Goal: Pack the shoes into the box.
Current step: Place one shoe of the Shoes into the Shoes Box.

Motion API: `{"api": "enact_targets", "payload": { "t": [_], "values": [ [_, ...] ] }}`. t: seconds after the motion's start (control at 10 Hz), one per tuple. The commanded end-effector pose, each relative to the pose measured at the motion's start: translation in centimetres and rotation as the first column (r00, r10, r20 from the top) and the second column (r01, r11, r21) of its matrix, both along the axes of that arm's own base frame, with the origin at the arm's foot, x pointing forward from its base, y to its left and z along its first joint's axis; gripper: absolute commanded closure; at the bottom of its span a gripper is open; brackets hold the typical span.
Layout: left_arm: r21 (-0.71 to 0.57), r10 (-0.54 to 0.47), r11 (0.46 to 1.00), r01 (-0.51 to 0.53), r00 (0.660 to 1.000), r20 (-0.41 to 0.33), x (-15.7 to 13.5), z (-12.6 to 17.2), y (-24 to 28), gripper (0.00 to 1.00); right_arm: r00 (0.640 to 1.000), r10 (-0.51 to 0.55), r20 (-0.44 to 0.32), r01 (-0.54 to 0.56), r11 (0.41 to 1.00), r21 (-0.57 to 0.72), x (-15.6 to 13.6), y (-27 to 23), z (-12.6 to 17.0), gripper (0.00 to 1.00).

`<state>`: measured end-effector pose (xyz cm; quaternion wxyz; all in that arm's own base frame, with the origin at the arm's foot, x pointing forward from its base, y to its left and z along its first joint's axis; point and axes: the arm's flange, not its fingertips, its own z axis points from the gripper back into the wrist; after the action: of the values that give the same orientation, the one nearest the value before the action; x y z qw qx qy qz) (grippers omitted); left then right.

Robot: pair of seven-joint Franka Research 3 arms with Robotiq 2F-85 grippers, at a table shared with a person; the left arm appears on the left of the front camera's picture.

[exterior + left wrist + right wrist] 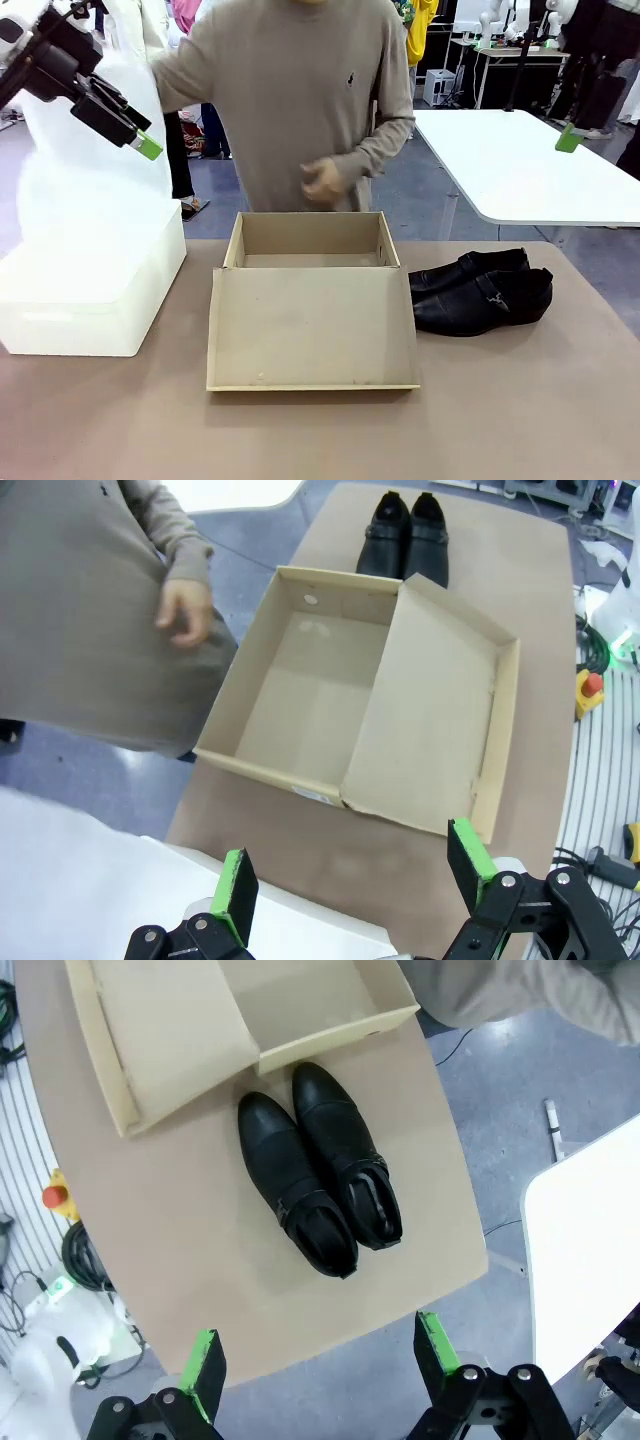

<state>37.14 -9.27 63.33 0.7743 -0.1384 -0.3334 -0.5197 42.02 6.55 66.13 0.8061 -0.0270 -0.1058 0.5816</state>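
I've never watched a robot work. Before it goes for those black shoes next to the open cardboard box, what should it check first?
1. Box open and empty: ok; its lid lies flat toward the robot.
2. Shoes free to pick: ok; side by side on the table, to the right of the box, nothing on them.
3. Right end effector ready: ok; open, empty, high above the shoes.
4. Left end effector out of the way: ok; open, empty, raised to the box's left.
5. Person's hand clear of the box: ok; it is beyond the far wall, not inside.
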Motion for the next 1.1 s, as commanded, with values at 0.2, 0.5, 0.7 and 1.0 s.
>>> {"api": "enact_targets", "payload": {
  "t": [0.2, 0.5, 0.7, 1.0],
  "values": [
    [-0.013, -0.002, 1.0, 0.002, 1.0, -0.005, 0.0, 0.0, 0.1, 0.0, 1.0, 0.004, -0.009, -0.004, 1.0, -0.012, 1.0, 0.0, -0.4, 0.0],
    [-0.013, -0.002, 1.0, 0.002, 1.0, -0.005, 0.0, 0.0, 0.1, 0.0, 1.0, 0.004, -0.009, -0.004, 1.0, -0.012, 1.0, 0.0, -0.4, 0.0],
    [-0.013, -0.002, 1.0, 0.002, 1.0, -0.005, 0.0, 0.0, 0.1, 0.0, 1.0, 0.004, -0.009, -0.004, 1.0, -0.012, 1.0, 0.0, -0.4, 0.0],
    [-0.013, -0.002, 1.0, 0.002, 1.0, -0.005, 0.0, 0.0, 0.1, 0.0, 0.998, 0.059, -0.015, -0.059, 0.998, -0.009, 4.1, -0.9, -2.0, 0.0]
  ]
}}
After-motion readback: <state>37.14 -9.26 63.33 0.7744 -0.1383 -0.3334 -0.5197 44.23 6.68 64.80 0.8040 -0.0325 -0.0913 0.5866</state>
